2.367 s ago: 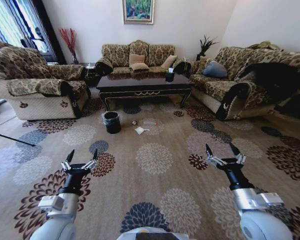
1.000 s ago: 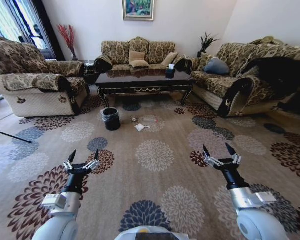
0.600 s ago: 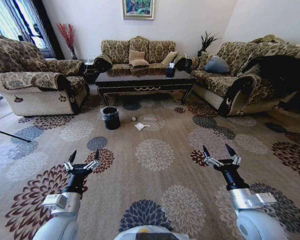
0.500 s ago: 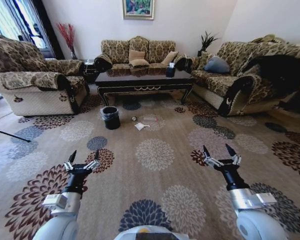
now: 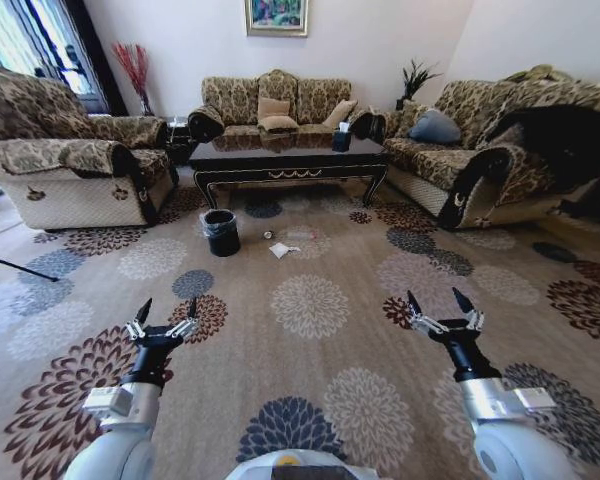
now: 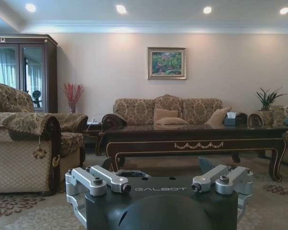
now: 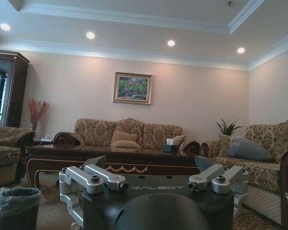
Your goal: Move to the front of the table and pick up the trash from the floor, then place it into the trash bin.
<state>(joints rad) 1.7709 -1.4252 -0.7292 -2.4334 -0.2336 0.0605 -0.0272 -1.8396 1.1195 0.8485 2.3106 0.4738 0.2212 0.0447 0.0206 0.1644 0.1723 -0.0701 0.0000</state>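
No closer now than moments ago, trash (image 5: pixel 282 251) and trash bin (image 5: pixel 221 232) lie well ahead of both spread pincers (image 5: pixel 161 327) (image 5: pixel 442 317), empty; overshooting could scatter the litter.

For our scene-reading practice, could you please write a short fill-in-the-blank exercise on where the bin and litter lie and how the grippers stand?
1. The trash bin is ____ in colour.
2. The crumpled white paper lies on the ____, in front of the table.
3. The left gripper and the right gripper both have their fingers ____.
4. The bin stands on the robot's ____ side of the paper.

Missing words: black; carpet; open; left
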